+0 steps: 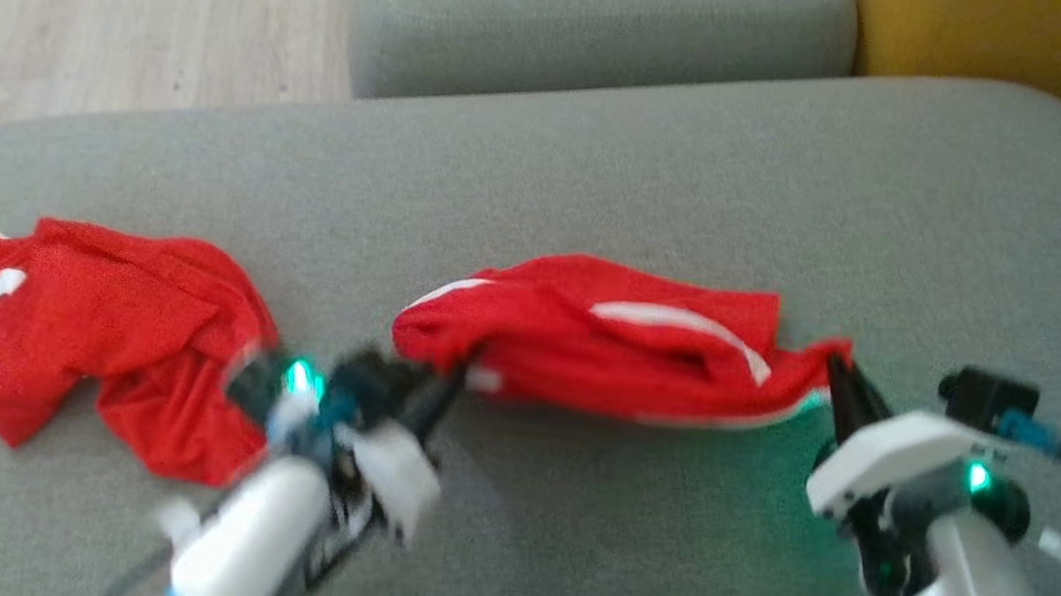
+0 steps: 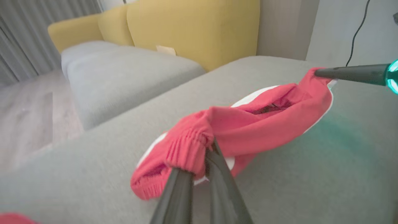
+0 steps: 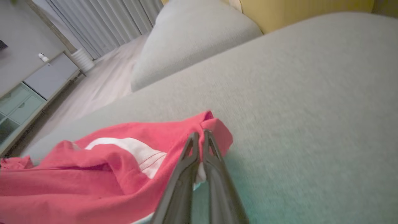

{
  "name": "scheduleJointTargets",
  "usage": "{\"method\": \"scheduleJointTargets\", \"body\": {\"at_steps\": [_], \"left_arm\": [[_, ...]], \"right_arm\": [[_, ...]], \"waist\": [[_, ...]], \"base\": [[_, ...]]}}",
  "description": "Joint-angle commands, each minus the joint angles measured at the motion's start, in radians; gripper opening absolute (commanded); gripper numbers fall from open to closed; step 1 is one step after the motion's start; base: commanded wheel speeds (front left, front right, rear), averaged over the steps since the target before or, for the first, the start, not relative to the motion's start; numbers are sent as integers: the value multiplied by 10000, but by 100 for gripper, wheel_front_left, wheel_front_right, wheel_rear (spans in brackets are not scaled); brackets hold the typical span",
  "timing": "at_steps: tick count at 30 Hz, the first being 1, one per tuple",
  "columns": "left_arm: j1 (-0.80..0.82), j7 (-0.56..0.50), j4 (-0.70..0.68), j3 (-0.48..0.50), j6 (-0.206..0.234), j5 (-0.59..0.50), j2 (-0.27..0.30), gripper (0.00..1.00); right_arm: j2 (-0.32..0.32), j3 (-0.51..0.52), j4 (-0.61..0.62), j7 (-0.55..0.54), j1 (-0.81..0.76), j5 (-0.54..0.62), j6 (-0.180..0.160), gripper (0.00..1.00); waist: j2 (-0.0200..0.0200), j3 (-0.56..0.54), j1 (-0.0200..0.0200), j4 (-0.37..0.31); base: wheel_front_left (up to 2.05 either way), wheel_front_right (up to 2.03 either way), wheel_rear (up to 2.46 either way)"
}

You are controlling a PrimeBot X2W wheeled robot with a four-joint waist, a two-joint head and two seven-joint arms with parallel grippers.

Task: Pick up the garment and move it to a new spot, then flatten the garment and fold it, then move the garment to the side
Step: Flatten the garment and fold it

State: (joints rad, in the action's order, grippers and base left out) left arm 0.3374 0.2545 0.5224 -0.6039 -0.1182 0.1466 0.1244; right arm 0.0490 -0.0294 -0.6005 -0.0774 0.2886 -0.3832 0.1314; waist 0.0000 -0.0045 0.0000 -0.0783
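The garment (image 1: 89, 333), a red jersey with white red-striped sleeves, lies crumpled at the left of the grey cushion, and neither gripper touches it. A smaller red garment (image 1: 604, 339) with white trim bands is stretched between both grippers in the middle. My left gripper (image 1: 450, 378) is shut on its gathered elastic end (image 2: 189, 146), and the fingertips (image 2: 210, 149) pinch the fabric. My right gripper (image 1: 838, 362) is shut on the opposite corner (image 3: 214, 127). In the left wrist view the right gripper's fingers (image 2: 342, 74) come in from the right.
Everything lies on a wide grey sofa cushion (image 1: 700, 159). A second grey cushion (image 1: 596, 22) sits behind it, and a yellow backrest (image 1: 1004, 32) is at the far right. Wooden floor (image 1: 82, 2) shows beyond the cushion's far left edge.
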Motion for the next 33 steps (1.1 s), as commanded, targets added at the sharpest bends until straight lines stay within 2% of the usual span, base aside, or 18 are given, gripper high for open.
{"method": "scheduleJointTargets", "body": {"at_steps": [1,5,11,16,23,33], "left_arm": [[1064,-35,-346,340,-21,13,249,0],[2624,-472,-451,8,-109,317,600,0],[4873,-1031,-596,-1283,-121,1639,1251,0],[6292,-1067,-447,-1897,-122,2692,1769,0],[6671,-1185,-246,-1903,-123,4533,1919,0],[6774,-1590,-158,-2108,-124,5627,2251,0]], "right_arm": [[13,-274,567,-112,738,-62,-7,0],[13,-376,1496,-703,1200,-154,-7,0],[12,-365,2343,-1223,2096,-295,-7,0],[12,-220,2784,-1366,2831,-459,-7,0],[12,554,2929,-1513,3127,-474,-7,0],[12,771,2557,-2030,3619,-188,-7,0]], "waist": [[0,-166,0,80],[0,-407,0,130],[0,-656,0,92],[0,-808,0,60],[0,-909,0,37],[0,-32,0,-157]], "base": [[0,0,0],[0,0,0],[0,0,0],[0,0,0],[0,0,0],[0,0,0]]}}
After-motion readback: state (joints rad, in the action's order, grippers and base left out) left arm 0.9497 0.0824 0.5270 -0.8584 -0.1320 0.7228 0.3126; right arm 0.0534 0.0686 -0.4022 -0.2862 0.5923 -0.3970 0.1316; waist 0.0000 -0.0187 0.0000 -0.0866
